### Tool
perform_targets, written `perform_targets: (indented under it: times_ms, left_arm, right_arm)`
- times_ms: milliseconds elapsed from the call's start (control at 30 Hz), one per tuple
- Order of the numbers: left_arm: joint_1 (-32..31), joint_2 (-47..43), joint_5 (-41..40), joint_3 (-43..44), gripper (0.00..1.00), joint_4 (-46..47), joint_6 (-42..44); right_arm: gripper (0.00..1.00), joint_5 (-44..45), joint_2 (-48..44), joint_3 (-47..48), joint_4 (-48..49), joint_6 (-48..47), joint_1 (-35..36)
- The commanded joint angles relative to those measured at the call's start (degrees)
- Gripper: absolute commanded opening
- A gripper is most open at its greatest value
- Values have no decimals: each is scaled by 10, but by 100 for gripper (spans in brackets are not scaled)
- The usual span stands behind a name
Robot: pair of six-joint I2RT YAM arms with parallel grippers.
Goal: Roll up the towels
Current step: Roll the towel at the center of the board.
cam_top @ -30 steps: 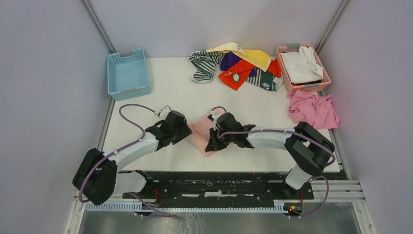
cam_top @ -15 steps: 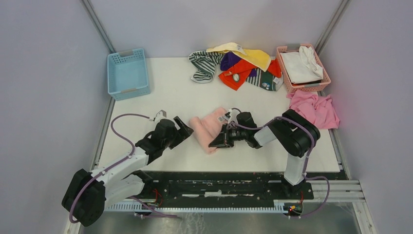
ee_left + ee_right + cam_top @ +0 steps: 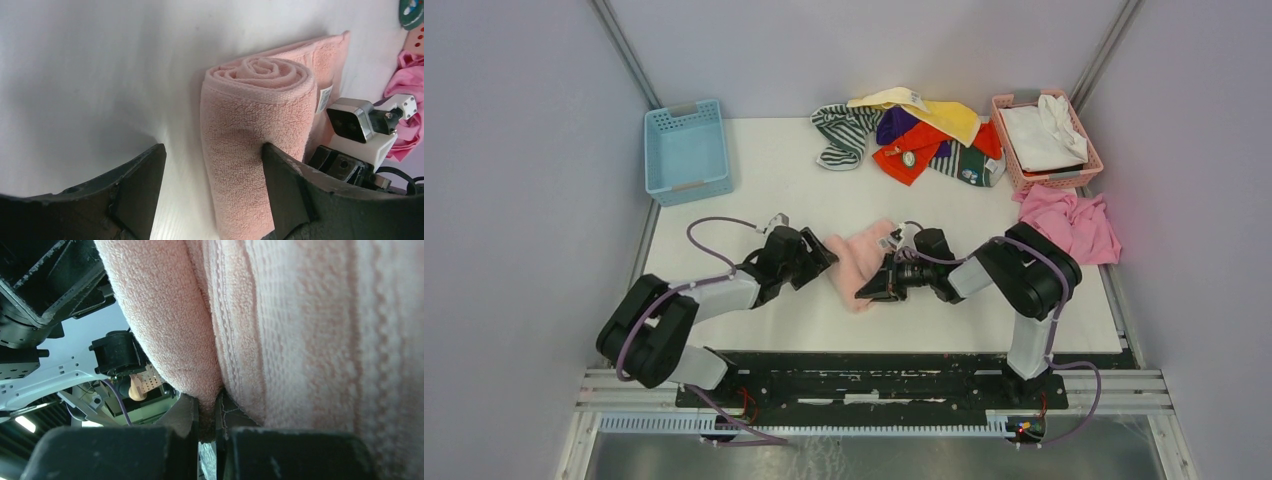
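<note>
Left pincer (image 3: 212, 150) reached forward, gaping beside pink towel (image 3: 856, 262) (rolled), right pincer (image 3: 207, 407) low, clamped on its fold.

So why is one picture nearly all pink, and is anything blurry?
Right wrist: the towel fills the view from close up, fibres sharp, end effector dark in shadow. Left wrist: it is sharp too, with a soft shadow on the table. Top: even light, nothing blurred.

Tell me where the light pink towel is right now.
In the top view the light pink towel lies partly rolled on the table, centre front, between the open left tool and the right tool, which pinches a fold.
</note>
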Motion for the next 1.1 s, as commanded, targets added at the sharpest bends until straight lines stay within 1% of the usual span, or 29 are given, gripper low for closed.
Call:
perform_targets:
  times_ms: [0, 200, 267, 300, 367, 467, 533, 733, 933, 1067]
  left_arm:
    - [0, 73, 27, 36, 77, 45, 23]
    - [-13, 127, 16, 55, 73, 14, 13]
    - [-25, 137, -4, 63, 72, -7, 12]
    - [-30, 143, -14, 69, 72, -19, 11]
    - [-36, 154, -24, 79, 71, -39, 9]
    - [-39, 162, -29, 90, 71, -50, 8]
    - [-43, 165, -30, 99, 71, -50, 8]
    - [-59, 176, -26, 118, 72, -44, 11]
    - [-63, 180, -25, 124, 72, -46, 11]
    - [-65, 179, -25, 125, 72, -47, 10]
  right_arm:
    - [11, 59, -26, 11, -139, -60, -5]
    - [37, 120, -121, 65, -343, -169, 10]
    - [45, 155, -159, 95, -423, -209, 17]
    - [51, 177, -177, 110, -463, -231, 21]
    - [58, 233, -217, 140, -546, -271, 34]
    - [63, 335, -269, 182, -642, -322, 61]
    - [63, 376, -286, 203, -678, -338, 71]
    - [65, 405, -258, 238, -658, -333, 77]
    - [65, 398, -190, 283, -623, -321, 88]
    - [63, 387, -143, 289, -599, -309, 98]
